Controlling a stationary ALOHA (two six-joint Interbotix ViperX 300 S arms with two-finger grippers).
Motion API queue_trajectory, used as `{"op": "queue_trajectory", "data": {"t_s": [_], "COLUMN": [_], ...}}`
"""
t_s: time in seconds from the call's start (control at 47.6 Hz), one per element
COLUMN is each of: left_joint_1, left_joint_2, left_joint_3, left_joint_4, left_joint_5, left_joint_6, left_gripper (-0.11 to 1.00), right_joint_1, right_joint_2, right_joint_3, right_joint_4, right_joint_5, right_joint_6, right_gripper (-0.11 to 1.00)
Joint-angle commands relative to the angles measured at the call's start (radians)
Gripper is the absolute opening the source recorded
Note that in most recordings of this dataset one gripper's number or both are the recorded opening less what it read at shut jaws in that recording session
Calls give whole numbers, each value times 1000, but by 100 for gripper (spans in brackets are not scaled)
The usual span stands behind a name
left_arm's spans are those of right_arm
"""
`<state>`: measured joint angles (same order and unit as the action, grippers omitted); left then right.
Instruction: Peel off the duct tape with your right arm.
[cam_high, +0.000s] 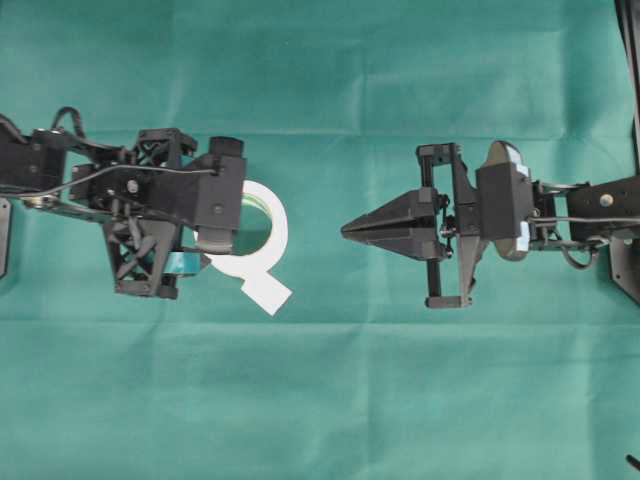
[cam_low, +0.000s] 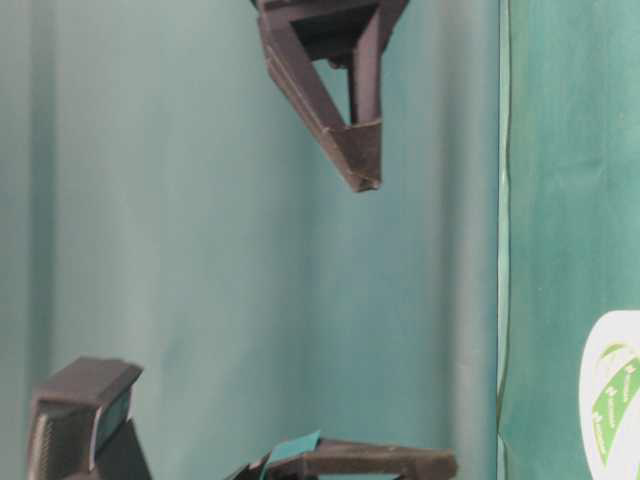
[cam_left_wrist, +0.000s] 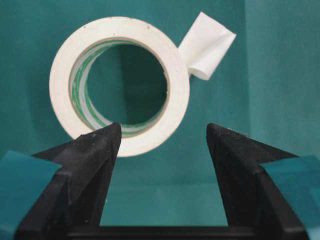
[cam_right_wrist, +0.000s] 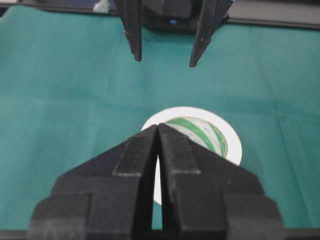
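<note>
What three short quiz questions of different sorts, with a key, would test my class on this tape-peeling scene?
1. True or false: the right hand is shut.
2. Which hand hangs over the duct tape: A left, B right?
3. Fill in: the roll's loose strip is coloured ____.

Key: 1 true: its fingers meet, holding nothing. 2 A: the left hand is open, its fingers either side of the roll's near edge in its wrist view. 3 white.

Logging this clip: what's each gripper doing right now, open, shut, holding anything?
Left gripper: open, holding nothing; the duct tape lies just beyond its fingertips.
Right gripper: shut, empty, apart from the tape.
</note>
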<state>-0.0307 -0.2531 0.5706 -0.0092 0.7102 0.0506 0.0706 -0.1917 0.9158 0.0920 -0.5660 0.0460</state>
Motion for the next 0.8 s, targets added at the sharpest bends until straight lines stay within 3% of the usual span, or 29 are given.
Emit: {"op": "queue_trajectory", "data": {"t_s": [0.0, 0.357, 0.778], "left_joint_1": [2, 2, 2], "left_joint_2": [-41, -137, -275], "left_joint_3": [0, 81, 238], "left_joint_4": [2, 0, -3], "left_joint_5": [-12, -158, -454], "left_joint_6": [-2, 0, -2], "left_gripper": [67, 67, 67], "right_joint_1": [5, 3, 5], "right_joint_2": [-28, -75, -137], "right_joint_3": [-11, -12, 11], "right_joint_4": [-8, -11, -11], "right_joint_5": [2, 67, 78], "right_joint_6": [2, 2, 0], "right_gripper": [-10, -10, -10]}}
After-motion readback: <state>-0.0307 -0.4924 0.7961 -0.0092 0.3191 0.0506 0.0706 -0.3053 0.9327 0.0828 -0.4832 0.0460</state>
